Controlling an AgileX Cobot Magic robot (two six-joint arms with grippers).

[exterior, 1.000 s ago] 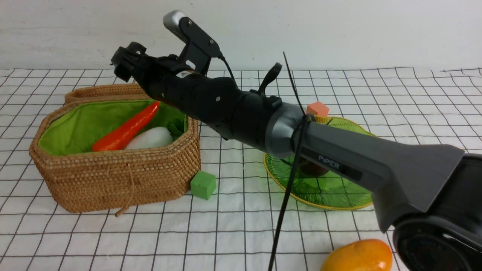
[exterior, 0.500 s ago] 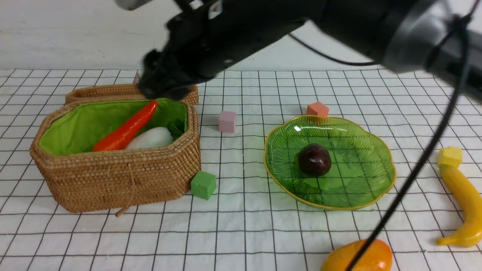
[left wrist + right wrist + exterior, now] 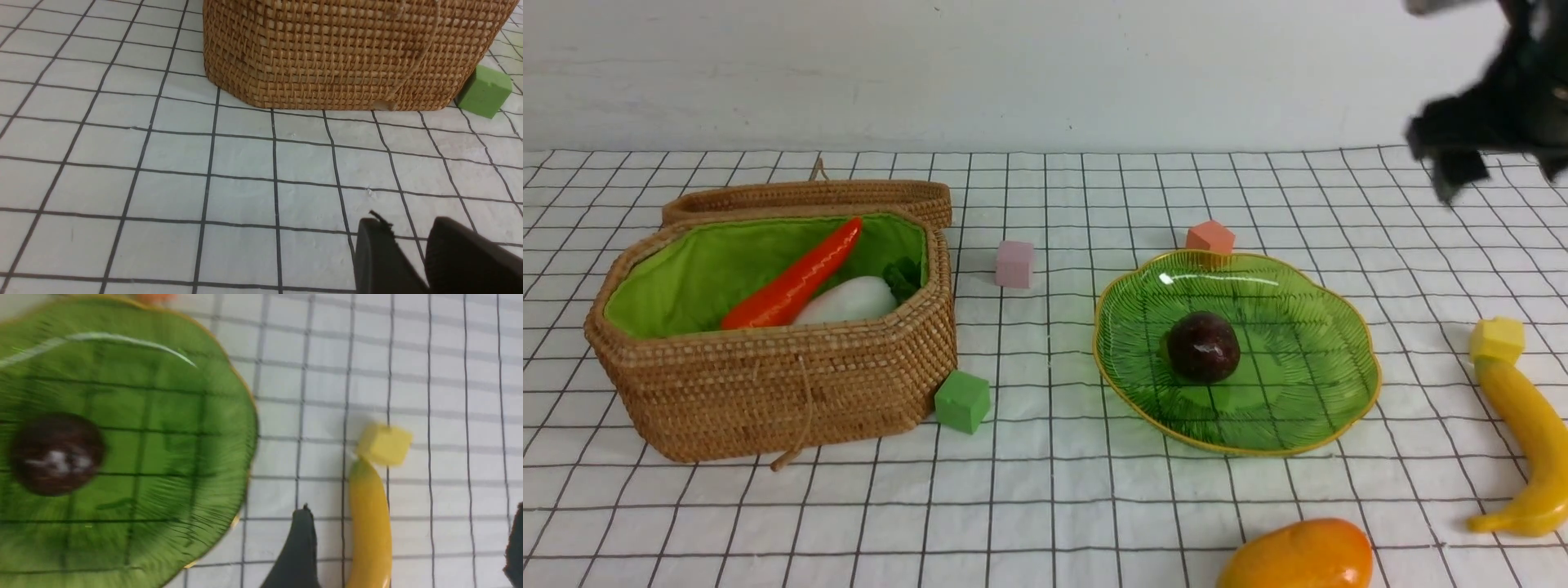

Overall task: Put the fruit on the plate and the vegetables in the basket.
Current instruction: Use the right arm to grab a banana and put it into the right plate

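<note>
The basket (image 3: 768,384) stands at the left, lid (image 3: 809,194) open, with the red-orange chili (image 3: 796,282) and the white radish (image 3: 845,300) inside; no cucumber shows. The green plate (image 3: 1298,384) holds the maroon fruit (image 3: 1203,347). The banana (image 3: 1523,425) lies at the right and the mango (image 3: 1298,557) at the front edge. My right gripper (image 3: 1462,159) is blurred and high at the far right; in the right wrist view it (image 3: 410,510) is open and empty above the banana (image 3: 369,522). My left gripper (image 3: 408,228) is low over the cloth before the basket (image 3: 335,53), jaws close together and empty.
Small cubes lie about: green (image 3: 962,400) against the basket's front corner, pink (image 3: 1014,263) between basket and plate, orange (image 3: 1210,237) behind the plate, yellow (image 3: 1497,339) touching the banana's far end. A white wall closes the back.
My right arm has swung from over the basket across to the far right, and now hangs above the banana. The plate and the maroon fruit are uncovered.
</note>
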